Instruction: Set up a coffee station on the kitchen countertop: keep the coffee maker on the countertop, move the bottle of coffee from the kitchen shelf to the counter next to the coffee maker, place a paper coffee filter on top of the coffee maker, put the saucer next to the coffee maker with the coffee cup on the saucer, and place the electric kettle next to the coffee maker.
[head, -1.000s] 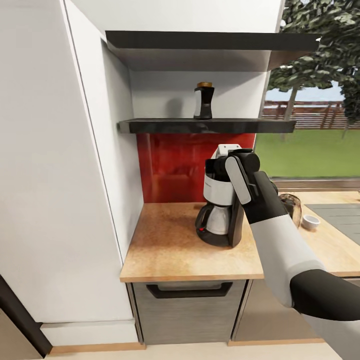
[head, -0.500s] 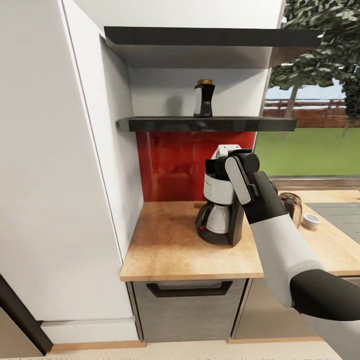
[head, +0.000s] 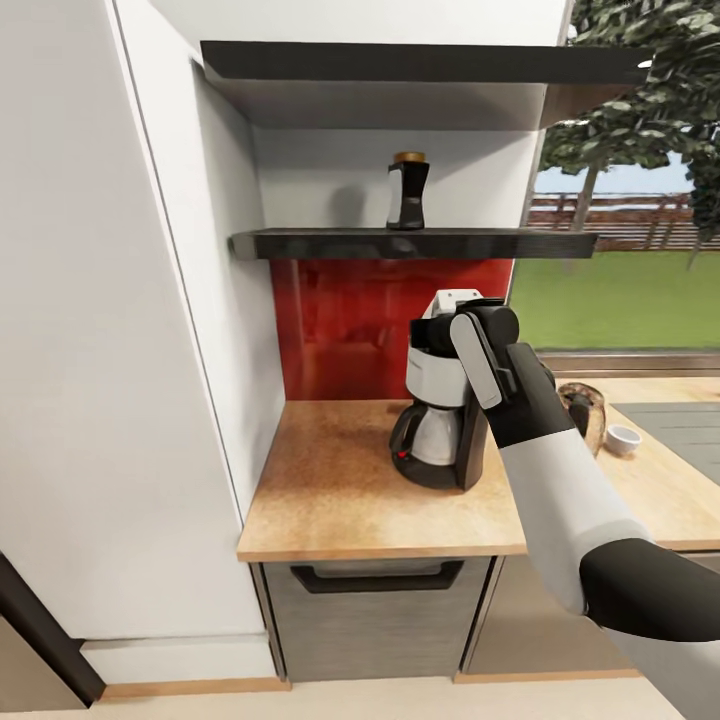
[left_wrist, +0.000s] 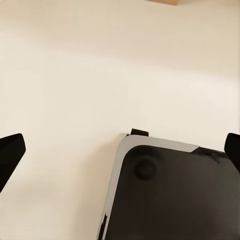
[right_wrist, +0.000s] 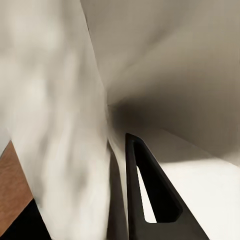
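Right tool (head: 470, 325) is raised directly in front of the coffee maker (head: 440, 405) on the desk (head: 340, 490); whether it is released or clenched cannot be told. Bottle of coffee (head: 407, 192) is seen on the shelf (head: 300, 243) above the tool. Left tool (left_wrist: 120, 150) fingertips (left_wrist: 10, 152) are spread wide, nothing grasped.

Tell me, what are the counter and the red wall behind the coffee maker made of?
The countertop looks like speckled, matte wood or cork, going by its tan grain. The red wall panel seems to be glossy glass or tile, since it shows soft reflections.
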